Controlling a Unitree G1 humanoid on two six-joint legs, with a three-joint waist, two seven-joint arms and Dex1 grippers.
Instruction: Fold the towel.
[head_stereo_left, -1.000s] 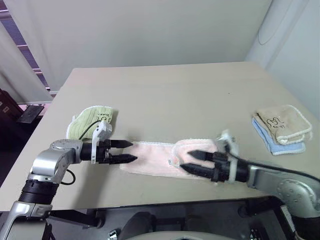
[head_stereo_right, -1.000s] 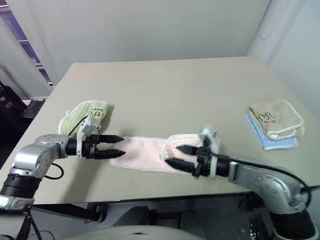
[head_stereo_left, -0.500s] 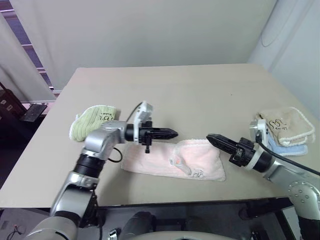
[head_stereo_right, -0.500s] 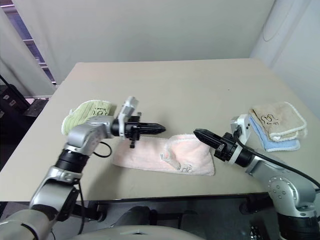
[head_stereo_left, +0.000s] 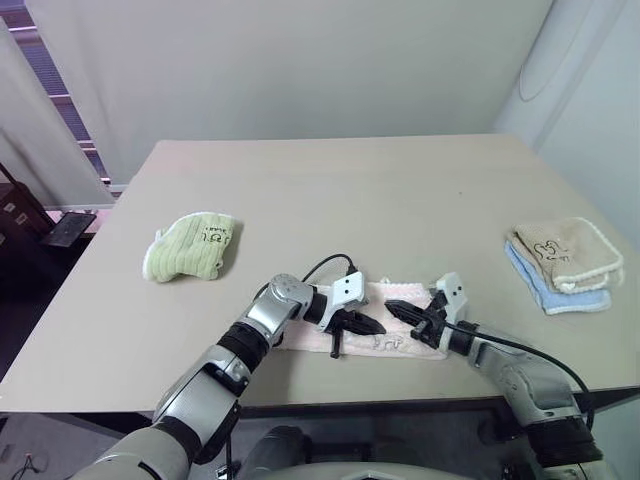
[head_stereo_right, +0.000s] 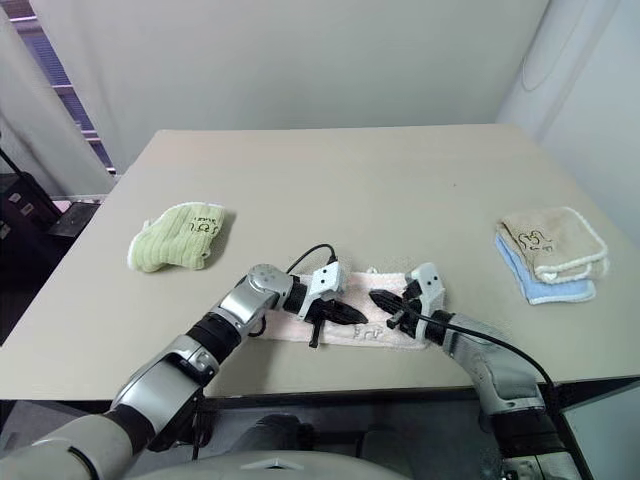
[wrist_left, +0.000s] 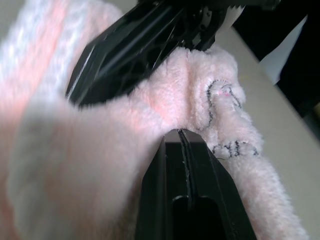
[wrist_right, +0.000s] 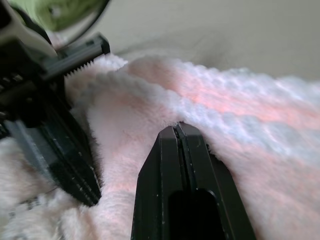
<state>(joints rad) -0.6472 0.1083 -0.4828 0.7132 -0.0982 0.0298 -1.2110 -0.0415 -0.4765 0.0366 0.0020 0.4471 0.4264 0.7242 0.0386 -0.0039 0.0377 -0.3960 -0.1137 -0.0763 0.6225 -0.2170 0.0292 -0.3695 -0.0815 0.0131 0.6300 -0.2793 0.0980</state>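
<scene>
The towel (head_stereo_left: 385, 335), pale pink, is seen lying bunched near the front edge of the table (head_stereo_left: 330, 200), at about 6 o'clock from the table's middle. The left gripper (head_stereo_left: 374, 326) is pressed on the towel with its fingers closed together. The right gripper (head_stereo_left: 392, 308) is close beside it, also closed. No cloth is seen between either pair of fingers. A green towel (head_stereo_left: 190, 246) is placed at 9 o'clock, a beige and blue stack (head_stereo_left: 560, 262) at 3 o'clock.

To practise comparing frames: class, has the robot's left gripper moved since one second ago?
Yes. The left gripper has swung from near the green towel rightward onto the pink towel, close beside the right gripper.
</scene>
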